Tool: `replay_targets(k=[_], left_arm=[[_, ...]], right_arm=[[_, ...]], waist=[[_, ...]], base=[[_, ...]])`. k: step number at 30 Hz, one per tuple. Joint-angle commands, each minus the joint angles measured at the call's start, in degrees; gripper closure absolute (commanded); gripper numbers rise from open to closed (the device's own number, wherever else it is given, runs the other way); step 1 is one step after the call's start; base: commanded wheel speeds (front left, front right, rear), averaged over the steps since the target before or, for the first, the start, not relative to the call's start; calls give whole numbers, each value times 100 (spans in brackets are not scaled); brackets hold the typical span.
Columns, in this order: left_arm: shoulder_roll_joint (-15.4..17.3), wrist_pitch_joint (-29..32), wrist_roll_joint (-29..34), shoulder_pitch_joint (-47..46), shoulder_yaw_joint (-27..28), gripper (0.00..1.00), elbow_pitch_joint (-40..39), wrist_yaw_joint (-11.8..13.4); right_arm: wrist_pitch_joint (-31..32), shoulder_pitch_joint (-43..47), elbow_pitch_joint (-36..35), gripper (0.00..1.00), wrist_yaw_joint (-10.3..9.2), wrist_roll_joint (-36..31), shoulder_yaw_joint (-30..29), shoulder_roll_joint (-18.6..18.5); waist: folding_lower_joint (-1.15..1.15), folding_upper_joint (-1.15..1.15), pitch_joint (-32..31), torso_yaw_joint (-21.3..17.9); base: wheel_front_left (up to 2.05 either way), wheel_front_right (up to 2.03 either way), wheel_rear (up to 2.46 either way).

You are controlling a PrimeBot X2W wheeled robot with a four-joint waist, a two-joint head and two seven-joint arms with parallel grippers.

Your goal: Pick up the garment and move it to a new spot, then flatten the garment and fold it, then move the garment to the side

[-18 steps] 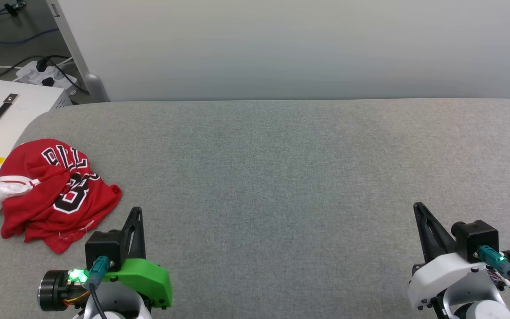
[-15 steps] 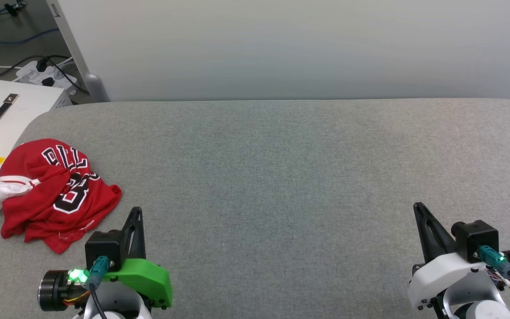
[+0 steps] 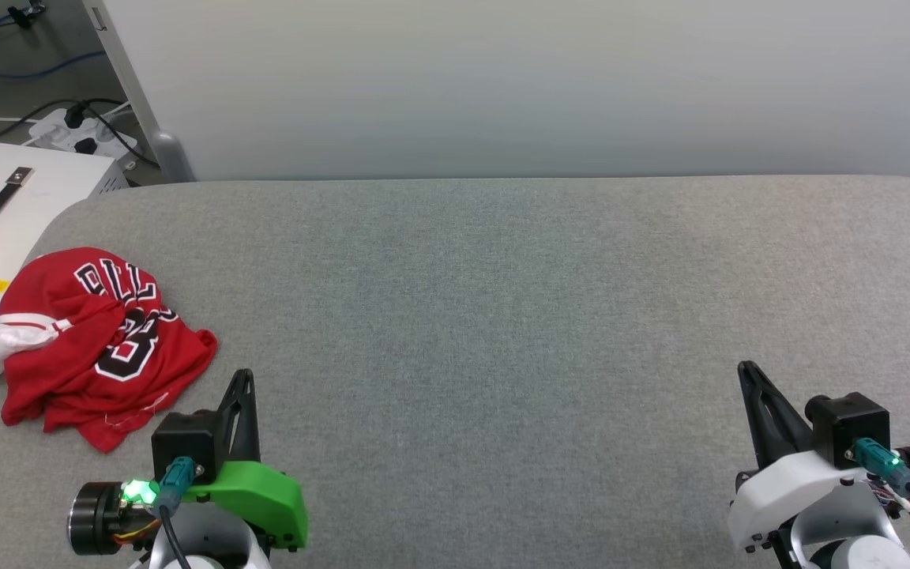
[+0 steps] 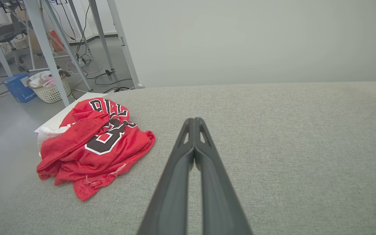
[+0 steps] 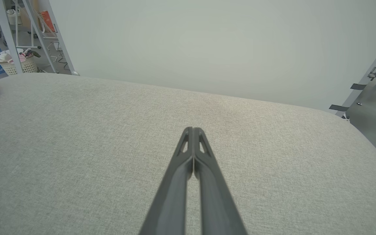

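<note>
Far to my left, the crumpled, white-sleeved red jersey T-shirt [image 3: 99, 340] lies heaped at the edge of the grey fabric table [image 3: 502, 316]. My left gripper [image 3: 244, 374], clenched empty, sits near it; my right gripper [image 3: 744, 367], also clenched, is well apart.

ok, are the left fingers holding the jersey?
No, the left fingers are shut on nothing, apart from the crumpled jersey.

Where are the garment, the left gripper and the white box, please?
garment [image 3: 99, 340], head view, middle of the crumpled red heap.
left gripper [image 4: 194, 120], left wrist view, the tips of its shut fingers.
white box [image 3: 52, 186], head view, its top beside the black strap.
</note>
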Motion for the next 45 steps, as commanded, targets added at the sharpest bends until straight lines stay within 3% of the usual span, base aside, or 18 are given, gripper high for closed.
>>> replay_targets(k=[1,20,21,45], left_arm=[[-27,-5,54,-100,7,100,-14,19],[-27,-5,54,-100,7,100,-14,19],[0,-1,-1,0,0,0,0,0],[-4,-258,-182,-81,-50,0,-20,93]], right_arm=[[16,-94,-24,100,-4,-54,4,0],[16,-94,-24,100,-4,-54,4,0],[-1,0,0,0,0,0,-2,0],[-254,23,-159,0,-1,263,-168,0]], waist=[[0,0,0,0],[0,0,0,0],[0,0,0,0],[0,0,30,2]], base=[[0,0,0],[0,0,0],[0,0,0],[0,0,0]])
